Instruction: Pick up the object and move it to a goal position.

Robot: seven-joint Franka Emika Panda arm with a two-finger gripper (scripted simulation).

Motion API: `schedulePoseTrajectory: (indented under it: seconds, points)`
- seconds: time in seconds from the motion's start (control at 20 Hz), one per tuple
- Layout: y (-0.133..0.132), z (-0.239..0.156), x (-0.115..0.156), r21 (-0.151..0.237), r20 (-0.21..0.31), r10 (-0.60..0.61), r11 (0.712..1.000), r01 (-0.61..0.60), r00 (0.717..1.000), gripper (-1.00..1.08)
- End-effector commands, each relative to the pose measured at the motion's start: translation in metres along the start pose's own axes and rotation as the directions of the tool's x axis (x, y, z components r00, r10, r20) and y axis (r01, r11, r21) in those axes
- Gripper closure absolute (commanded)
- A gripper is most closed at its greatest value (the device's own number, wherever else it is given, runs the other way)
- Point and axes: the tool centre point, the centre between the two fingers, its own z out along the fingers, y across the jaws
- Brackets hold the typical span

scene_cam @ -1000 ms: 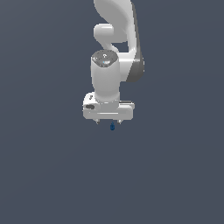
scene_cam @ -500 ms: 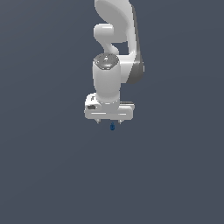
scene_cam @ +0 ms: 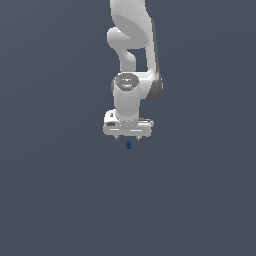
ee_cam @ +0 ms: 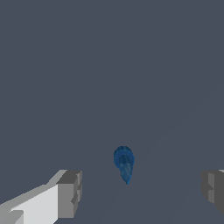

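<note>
The object (scene_cam: pixel 128 145) is a tiny dark blue elongated lump lying on the grey floor, just below the white gripper (scene_cam: pixel 128 137) in the exterior view. In the wrist view the object (ee_cam: pixel 124 163) shows as a blue teardrop shape in the wide gap between the two grey fingertips (ee_cam: pixel 70 194), touching neither. The gripper (ee_cam: pixel 142 192) is open and holds nothing. It hangs straight down from the white arm (scene_cam: pixel 131 95), right above the object.
A plain dark grey surface (scene_cam: pixel 60 200) fills both views. Nothing else stands on it, and no goal marker shows.
The arm has shifted slightly, with the gripper hovering over the object as before. The object has not moved.
</note>
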Motion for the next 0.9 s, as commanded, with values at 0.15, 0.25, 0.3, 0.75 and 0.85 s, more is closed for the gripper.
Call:
schedulePoseTrajectory:
  seconds: [0.15,0.25,0.3,0.75,0.85]
  points:
    - [-0.002,0.017,-0.018,-0.004,0.013,0.005,1.000,-0.005,1.000,-0.92]
    - [-0.002,0.020,-0.021,-0.005,0.015,0.006,1.000,-0.005,1.000,-0.92]
    - [-0.002,0.020,-0.021,-0.005,0.015,0.006,1.000,-0.006,1.000,-0.92]
    - [-0.002,0.036,-0.022,-0.005,0.016,0.005,1.000,-0.005,1.000,-0.92]
    - [-0.002,0.047,-0.023,-0.005,0.016,0.005,1.000,-0.005,1.000,-0.92]
